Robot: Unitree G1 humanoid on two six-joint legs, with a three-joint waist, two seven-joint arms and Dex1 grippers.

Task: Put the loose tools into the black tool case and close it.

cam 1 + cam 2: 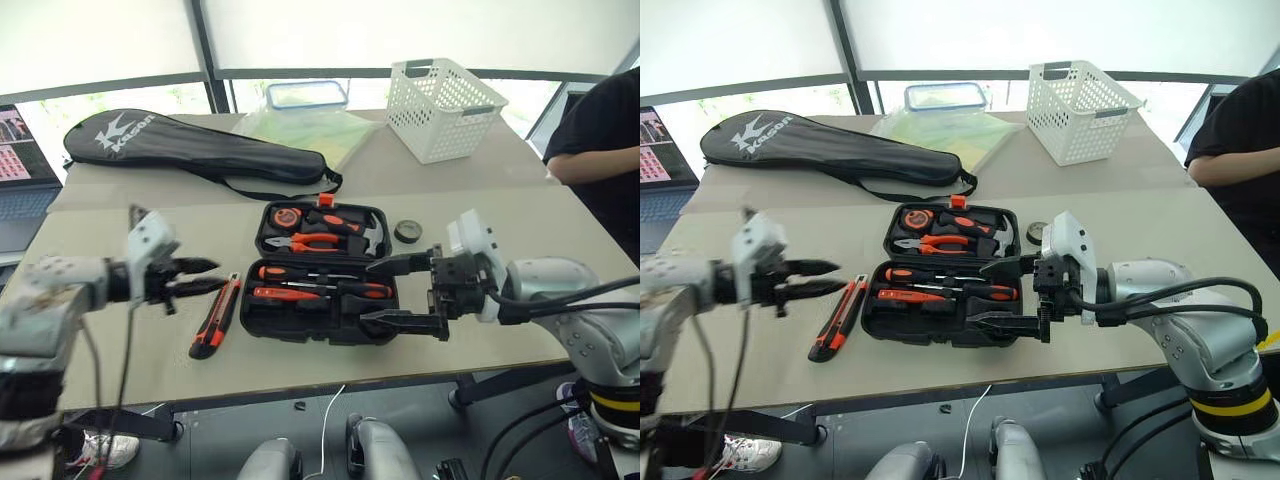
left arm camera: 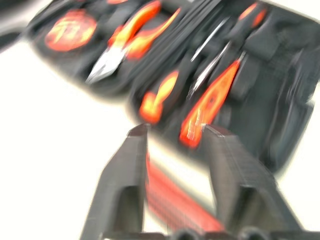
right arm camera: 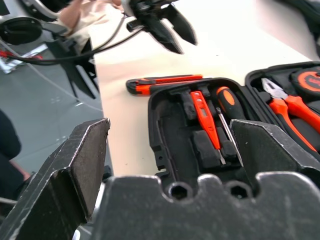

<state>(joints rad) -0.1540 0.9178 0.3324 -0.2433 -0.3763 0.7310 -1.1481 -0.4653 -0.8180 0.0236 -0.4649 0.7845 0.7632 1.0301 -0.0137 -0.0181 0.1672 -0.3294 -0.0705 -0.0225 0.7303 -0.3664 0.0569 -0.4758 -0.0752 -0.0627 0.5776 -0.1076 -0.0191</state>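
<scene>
We see left end effector (image 1: 205, 277) open w/ nothing held, right end effector (image 1: 410, 292) wide open over the open case (image 1: 320, 275); knife (image 1: 215, 316) on tabletop (image 1: 140, 350).

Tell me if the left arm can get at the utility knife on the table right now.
Probably yes. The utility knife lies in the open on the table, left of the tool case, just below the left gripper, whose jaws are apart and empty, with nothing between them.
</scene>
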